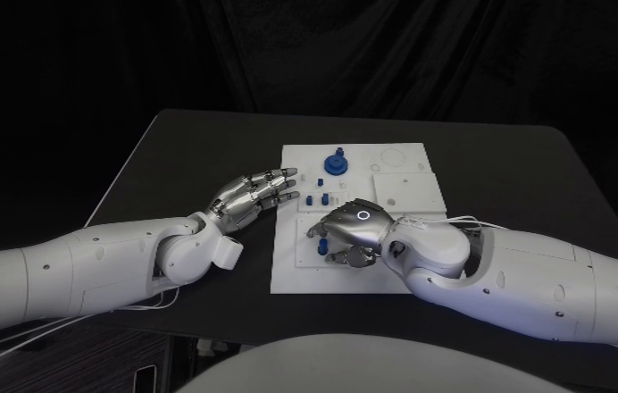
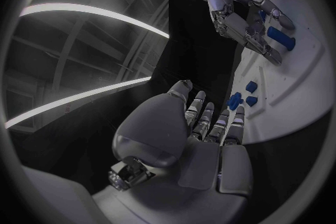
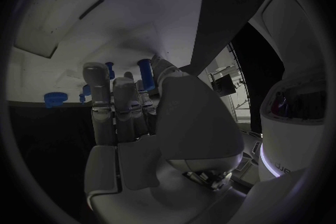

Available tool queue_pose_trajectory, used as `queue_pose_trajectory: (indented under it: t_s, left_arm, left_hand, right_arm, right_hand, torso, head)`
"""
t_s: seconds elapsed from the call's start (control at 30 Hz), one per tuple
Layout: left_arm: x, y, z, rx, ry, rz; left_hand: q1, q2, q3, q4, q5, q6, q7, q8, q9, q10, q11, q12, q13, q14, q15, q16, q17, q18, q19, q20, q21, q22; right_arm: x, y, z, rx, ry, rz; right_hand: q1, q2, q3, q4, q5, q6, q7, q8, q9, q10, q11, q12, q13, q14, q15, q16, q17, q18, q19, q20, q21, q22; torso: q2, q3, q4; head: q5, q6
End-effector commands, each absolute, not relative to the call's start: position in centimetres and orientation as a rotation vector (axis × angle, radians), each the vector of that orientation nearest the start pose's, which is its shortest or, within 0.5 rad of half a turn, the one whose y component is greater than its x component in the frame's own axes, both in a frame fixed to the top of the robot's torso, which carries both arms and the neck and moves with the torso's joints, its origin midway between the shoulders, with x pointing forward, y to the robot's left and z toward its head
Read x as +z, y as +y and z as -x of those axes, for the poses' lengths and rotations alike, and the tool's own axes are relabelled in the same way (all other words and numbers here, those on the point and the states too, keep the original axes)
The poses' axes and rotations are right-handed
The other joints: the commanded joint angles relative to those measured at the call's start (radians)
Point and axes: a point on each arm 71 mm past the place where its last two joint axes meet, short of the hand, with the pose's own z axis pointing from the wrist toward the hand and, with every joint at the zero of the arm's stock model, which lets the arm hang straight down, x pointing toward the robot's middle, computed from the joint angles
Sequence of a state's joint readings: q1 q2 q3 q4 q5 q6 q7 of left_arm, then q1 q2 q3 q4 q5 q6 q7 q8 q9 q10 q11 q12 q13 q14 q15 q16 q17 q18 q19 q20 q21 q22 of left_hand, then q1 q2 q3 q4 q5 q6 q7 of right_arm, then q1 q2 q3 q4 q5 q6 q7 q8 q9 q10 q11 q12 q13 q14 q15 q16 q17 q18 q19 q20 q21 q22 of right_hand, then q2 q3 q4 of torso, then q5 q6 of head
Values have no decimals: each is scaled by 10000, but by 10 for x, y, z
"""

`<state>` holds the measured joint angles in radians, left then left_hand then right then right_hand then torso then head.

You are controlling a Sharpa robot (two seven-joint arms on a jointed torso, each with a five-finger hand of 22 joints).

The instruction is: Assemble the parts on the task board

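While my right hand [image 1: 353, 232] hovers low over the near part of the task board [image 1: 410, 165], its fingers curl down around a blue peg [image 1: 317, 248]; whether they actually grip it, I cannot tell. My left hand [image 1: 254, 195] hovers above the bench [image 1: 193, 143] at the board's edge, fingers spread, holding nothing. Just beyond its fingertips lie small loose blue parts [image 1: 313, 200]. Farther off stands one blue assembly [image 1: 336, 162]. I judge most of the task still outstanding.
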<state>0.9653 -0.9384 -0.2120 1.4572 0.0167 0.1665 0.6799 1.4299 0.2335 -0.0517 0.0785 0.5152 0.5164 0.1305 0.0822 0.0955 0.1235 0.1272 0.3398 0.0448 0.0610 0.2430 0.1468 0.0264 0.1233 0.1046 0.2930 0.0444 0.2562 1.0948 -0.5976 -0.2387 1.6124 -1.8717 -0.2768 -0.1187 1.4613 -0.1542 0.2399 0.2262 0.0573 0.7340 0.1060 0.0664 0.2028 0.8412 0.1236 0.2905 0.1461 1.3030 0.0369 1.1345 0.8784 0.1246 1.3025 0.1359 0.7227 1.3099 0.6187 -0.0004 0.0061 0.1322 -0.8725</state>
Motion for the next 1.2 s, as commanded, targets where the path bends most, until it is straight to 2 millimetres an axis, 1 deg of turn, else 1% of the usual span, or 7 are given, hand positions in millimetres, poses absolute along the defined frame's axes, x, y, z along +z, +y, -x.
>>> queue_pose_trajectory:
  t_s: [0.03,0.47,0.53,0.67,0.7,0.97,1.2]
  left_arm:
    - [-314,262,-399,-19237,14427,12307]
    - [-314,262,-398,-19205,14375,12296]
    - [-314,261,-398,-19241,14377,12295]
    - [-313,259,-397,-19282,14356,12287]
    - [-313,259,-397,-19282,14347,12283]
    - [-314,261,-398,-19221,14302,12260]
    - [-314,260,-398,-19218,14308,12258]
  left_hand:
    - [-104,28,56,22,55,6,35,26,12,-44,-31,-55,-8,12,64,35,12,-122,33,1,36,-9]
    - [-107,29,84,8,57,12,38,26,13,-56,-38,-63,-9,9,64,35,11,-124,39,1,37,-2]
    - [-107,28,88,5,57,27,37,29,16,-52,-39,-51,-8,12,65,42,13,-125,37,1,35,-8]
    - [-105,18,102,-9,60,41,31,34,19,-44,-35,-33,-4,19,67,56,15,-126,35,1,34,-17]
    - [-105,18,102,-9,60,41,31,34,19,-44,-35,-33,-4,19,67,56,15,-126,35,1,34,-17]
    - [-104,5,145,-41,86,66,23,46,24,-27,-28,-10,0,26,70,66,18,-128,37,0,32,-25]
    - [-104,5,145,-41,86,66,23,46,24,-27,-28,-10,0,26,70,66,18,-128,37,0,32,-25]
  right_arm:
    - [-270,-59,-378,8483,16263,6740]
    - [-199,-131,-398,8983,15689,3313]
    - [-193,-152,-398,8784,15976,2616]
    - [-193,-194,-395,8013,16790,1499]
    - [-196,-205,-393,7756,17118,1146]
    - [-213,-262,-382,5824,18202,-891]
    - [-226,-282,-380,3830,19428,-1031]
  right_hand:
    - [-68,-57,-149,53,-23,-48,119,43,-45,-148,58,135,55,-50,74,35,55,143,-53,47,-61,701]
    - [420,202,-84,237,105,447,511,310,-146,103,-63,1253,552,35,-19,223,201,145,98,21,128,758]
    - [724,383,71,87,624,1498,612,865,71,799,-225,2194,1004,-14,-146,162,119,161,63,-87,42,741]
    - [318,348,-351,190,608,2455,73,1743,446,1090,-749,6352,3620,127,-596,142,105,187,118,-437,-100,701]
    - [-360,580,-571,573,392,2745,-155,2180,671,2734,-993,9221,7018,787,-752,897,1138,39,584,-561,800,904]
    - [-3163,1046,-1410,677,971,2174,-350,3574,1559,6380,-1236,12539,13151,1966,-999,2905,4322,-418,1588,-904,3838,1534]
    - [-3830,982,-1384,679,1081,1786,-351,3926,1846,7027,-1247,12737,13934,2064,-1019,3109,4694,-499,1681,-931,4430,1637]
  torso:
    - [2,0,-5]
    - [0,14,-31]
    - [-5,12,-38]
    - [-10,-7,2]
    - [-10,-4,1]
    - [26,-30,78]
    - [55,-36,34]
  head:
    - [-27,-1]
    - [-305,-1]
    - [-418,-1]
    - [-623,-1]
    - [-666,-1]
    - [-1044,-1]
    - [-1190,-1]
